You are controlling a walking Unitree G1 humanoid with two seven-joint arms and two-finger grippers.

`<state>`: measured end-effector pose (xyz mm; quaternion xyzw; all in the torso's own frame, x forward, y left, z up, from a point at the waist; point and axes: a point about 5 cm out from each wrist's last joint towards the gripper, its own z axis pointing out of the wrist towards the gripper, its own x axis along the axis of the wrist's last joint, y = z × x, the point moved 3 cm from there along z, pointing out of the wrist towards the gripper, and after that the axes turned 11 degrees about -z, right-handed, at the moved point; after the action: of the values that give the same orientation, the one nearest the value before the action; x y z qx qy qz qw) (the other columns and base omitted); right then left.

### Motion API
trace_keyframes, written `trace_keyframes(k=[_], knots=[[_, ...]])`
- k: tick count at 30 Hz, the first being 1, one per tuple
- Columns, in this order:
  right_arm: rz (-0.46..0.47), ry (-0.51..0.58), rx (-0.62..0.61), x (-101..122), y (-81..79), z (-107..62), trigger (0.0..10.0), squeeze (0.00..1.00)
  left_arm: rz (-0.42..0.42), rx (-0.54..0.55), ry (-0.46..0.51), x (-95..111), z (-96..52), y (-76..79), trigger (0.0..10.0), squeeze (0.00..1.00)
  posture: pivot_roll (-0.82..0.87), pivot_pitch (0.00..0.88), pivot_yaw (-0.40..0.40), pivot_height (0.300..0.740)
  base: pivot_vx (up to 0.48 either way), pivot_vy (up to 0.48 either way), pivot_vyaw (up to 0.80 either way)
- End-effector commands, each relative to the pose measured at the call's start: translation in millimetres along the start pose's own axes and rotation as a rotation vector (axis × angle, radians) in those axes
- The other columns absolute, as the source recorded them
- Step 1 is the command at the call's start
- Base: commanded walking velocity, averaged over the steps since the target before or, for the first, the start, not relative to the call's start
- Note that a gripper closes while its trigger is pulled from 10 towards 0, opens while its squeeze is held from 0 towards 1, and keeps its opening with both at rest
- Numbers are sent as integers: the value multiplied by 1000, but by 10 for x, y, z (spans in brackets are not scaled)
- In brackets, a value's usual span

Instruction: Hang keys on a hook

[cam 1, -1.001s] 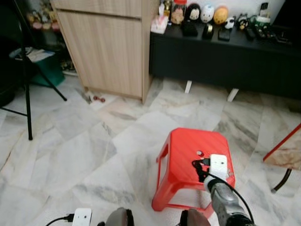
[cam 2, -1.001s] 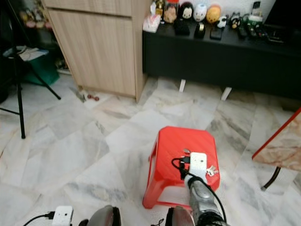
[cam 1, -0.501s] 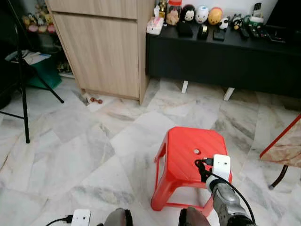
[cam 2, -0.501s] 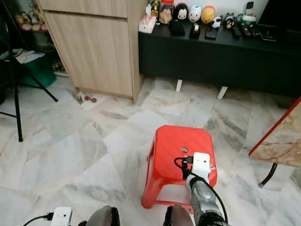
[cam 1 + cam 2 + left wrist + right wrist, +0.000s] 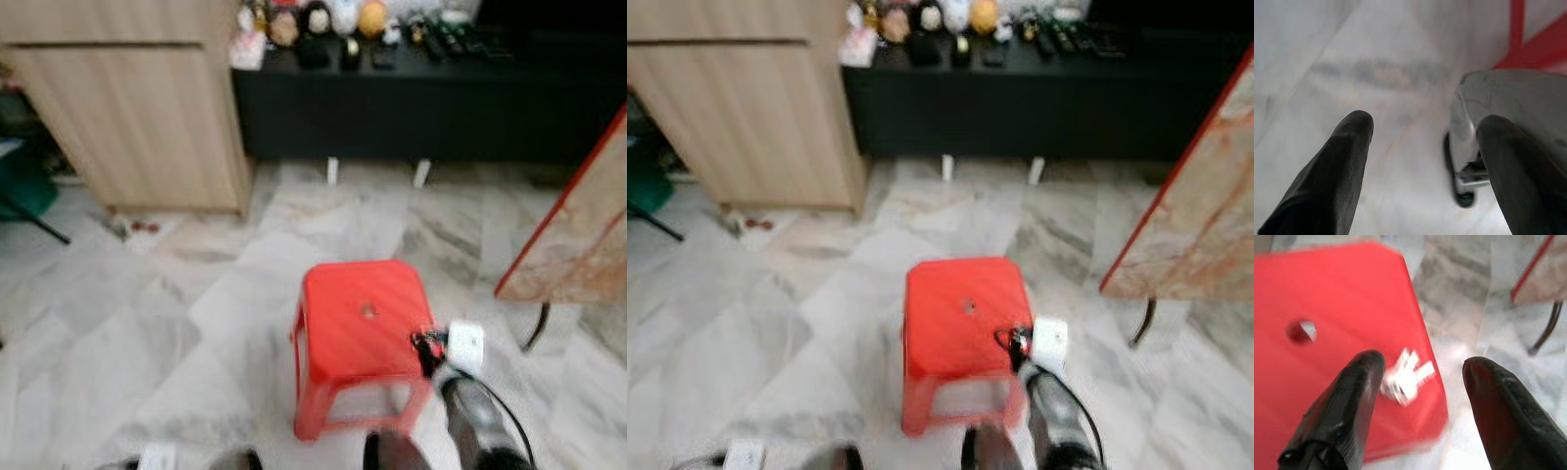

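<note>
The right gripper (image 5: 1418, 382) hovers over the red stool (image 5: 358, 318) with fingers (image 5: 1352, 396) spread wide, holding nothing. The keys (image 5: 1405, 377) lie near the stool's edge, between those fingers. The left gripper (image 5: 1425, 166) hangs over the marble floor (image 5: 147, 323), fingers apart and empty.

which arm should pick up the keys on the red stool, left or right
Right. The right gripper is open above the stool, its fingers either side of the keys near the edge. The left gripper hangs low over the floor, away from them.
</note>
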<state>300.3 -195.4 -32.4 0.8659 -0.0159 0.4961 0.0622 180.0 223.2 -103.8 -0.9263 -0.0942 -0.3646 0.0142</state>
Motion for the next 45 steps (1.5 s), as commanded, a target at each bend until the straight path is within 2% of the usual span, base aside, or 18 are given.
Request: trace_keyframes(k=[1, 6, 18, 25, 30, 35, 38, 40, 44, 45], knots=[[5, 4, 26, 14, -125, 2, 10000, 0, 16, -58, -74, -210, -41, 131, 10000, 0, 88, 91, -58, 634, 281, 0, 0], [9, 5, 32, 13, -138, 1, 10000, 0, 18, -54, -74, -210, -41, 122, 10000, 0, 87, 82, -56, 634, 273, 0, 0], [-25, -12, 64, 0, -195, 3, 10000, 0, 23, -60, -68, -195, -35, 146, 10000, 0, 85, 60, -57, 634, 0, 0, 0], [-172, -99, 81, -110, -160, 2, 10000, 0, 24, -67, -75, -233, -49, 162, 10000, 0, 88, 60, -60, 634, 0, 0, 0], [-128, -133, 87, -97, -149, 22, 10000, 0, 21, -67, -79, -269, -66, 157, 10000, 0, 83, 78, -63, 634, 0, 0, 0], [-174, -142, 138, -95, -208, 23, 10000, 0, 21, -67, -87, -316, -87, 153, 10000, 0, 87, 95, -64, 634, 0, 0, 0], [-282, -161, 172, -91, -233, 30, 10000, 0, 25, -72, -98, -391, -126, 141, 10000, 0, 77, 125, -64, 634, 0, 0, 0], [-282, -161, 172, -91, -233, 30, 10000, 0, 25, -72, -98, -391, -126, 141, 10000, 0, 77, 125, -64, 634, 0, 0, 0], [-164, -158, 129, -11, -213, 61, 10000, 0, 27, -69, -105, -454, -164, 107, 10000, 0, 80, 150, -66, 634, 0, 0, 0], [-72, -160, 106, -4, -209, 64, 10000, 0, 28, -68, -106, -480, -182, 94, 10000, 0, 82, 167, -64, 634, 0, 0, 0]])
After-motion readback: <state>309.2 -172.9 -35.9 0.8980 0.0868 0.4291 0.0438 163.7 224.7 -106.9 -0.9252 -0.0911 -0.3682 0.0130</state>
